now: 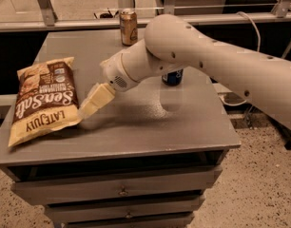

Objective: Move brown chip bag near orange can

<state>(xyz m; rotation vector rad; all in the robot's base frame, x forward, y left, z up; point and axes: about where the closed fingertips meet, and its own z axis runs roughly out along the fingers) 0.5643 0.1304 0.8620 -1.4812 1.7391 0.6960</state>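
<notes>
The brown chip bag (42,99) lies flat at the left of the grey table (150,127), its "Sea Salt" script and "LATE JULY" lettering facing up. The orange can (128,27) stands upright at the table's far edge, well behind the bag. My gripper (92,103) hangs low over the table, its cream fingers reaching the bag's right edge. The white arm (202,61) comes in from the right across the table.
A blue can (172,77) stands behind my arm at mid-table, mostly hidden. The table has drawers (121,191) below its front edge. Metal rails and a cable run behind the table. Speckled floor lies to the right.
</notes>
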